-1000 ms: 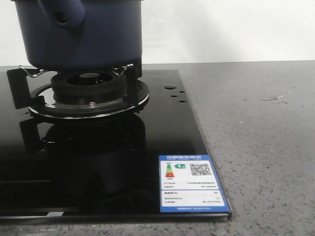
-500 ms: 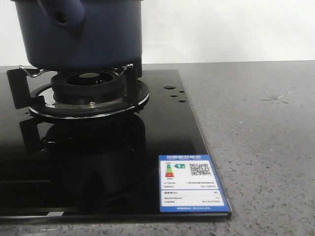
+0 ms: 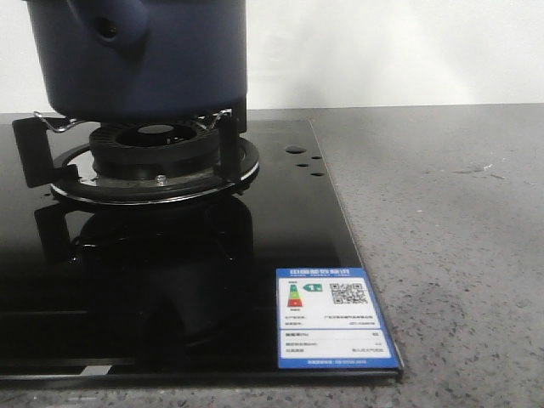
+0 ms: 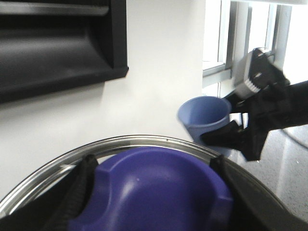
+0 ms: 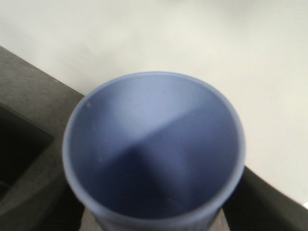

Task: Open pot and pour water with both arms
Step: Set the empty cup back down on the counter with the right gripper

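Note:
The dark navy-blue pot (image 3: 140, 55) stands on the burner grate (image 3: 149, 161) of the black glass stove; its stubby side handle (image 3: 106, 30) faces the camera and its top is cut off. No gripper shows in the front view. My left gripper (image 4: 151, 192) is shut on the blue knob (image 4: 154, 187) of the glass lid (image 4: 139, 142), held up in front of the wall. My right gripper (image 5: 154, 211) is shut on a pale blue cup (image 5: 154, 149), open side toward the camera. The cup (image 4: 202, 115) and right gripper (image 4: 240, 137) also show beyond the lid.
The black glass stove top (image 3: 280, 221) carries a blue energy label (image 3: 333, 316) at its front right corner. Grey speckled counter (image 3: 442, 221) lies to its right. A dark range hood (image 4: 57, 43) hangs on the white wall; a window (image 4: 240, 33) is behind the right arm.

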Controlling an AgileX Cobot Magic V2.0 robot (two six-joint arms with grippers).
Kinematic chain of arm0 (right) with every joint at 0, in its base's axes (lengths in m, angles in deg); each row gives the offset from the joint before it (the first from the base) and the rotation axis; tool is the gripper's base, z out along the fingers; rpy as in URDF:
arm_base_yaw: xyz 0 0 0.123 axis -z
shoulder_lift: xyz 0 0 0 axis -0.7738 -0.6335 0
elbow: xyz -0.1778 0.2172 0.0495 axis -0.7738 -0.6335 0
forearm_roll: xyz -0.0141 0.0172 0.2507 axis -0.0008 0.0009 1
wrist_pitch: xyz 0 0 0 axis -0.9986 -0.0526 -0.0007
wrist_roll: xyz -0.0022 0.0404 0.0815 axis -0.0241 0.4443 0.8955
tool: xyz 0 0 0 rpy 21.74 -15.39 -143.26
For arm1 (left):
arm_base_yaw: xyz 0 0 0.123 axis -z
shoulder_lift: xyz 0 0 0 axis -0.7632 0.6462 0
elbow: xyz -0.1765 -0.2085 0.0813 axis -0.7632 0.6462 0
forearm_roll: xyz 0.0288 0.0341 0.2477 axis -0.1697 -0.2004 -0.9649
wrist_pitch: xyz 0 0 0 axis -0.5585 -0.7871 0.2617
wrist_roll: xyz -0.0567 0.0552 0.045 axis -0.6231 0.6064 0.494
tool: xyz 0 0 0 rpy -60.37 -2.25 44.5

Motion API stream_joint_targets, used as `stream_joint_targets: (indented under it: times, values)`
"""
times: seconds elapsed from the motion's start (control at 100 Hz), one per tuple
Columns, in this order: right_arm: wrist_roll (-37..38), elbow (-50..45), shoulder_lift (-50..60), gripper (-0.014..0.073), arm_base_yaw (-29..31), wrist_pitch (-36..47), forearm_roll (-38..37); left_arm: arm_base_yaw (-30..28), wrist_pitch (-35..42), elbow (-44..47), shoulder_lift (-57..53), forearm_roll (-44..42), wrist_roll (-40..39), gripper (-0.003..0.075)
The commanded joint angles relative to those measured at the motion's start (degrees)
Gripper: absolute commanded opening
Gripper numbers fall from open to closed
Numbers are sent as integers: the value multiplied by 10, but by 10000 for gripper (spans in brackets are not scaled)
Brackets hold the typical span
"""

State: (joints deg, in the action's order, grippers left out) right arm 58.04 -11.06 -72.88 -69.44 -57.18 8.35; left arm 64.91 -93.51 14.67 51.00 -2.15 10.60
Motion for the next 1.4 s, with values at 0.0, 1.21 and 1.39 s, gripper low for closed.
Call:
stream_joint_targets:
  times: [0.0, 1.21, 1.39]
  values:
    - [2, -55, 55, 298, 57, 92, 50, 13, 10, -18, 7, 39, -1, 250]
    - [2, -488, 166, 646, 135, 535, 168, 15, -30, -18, 56, 38, 14, 250]
    - [2, -485, 240, 646, 135, 540, 168, 15, -30, -18, 73, 38, 14, 250]
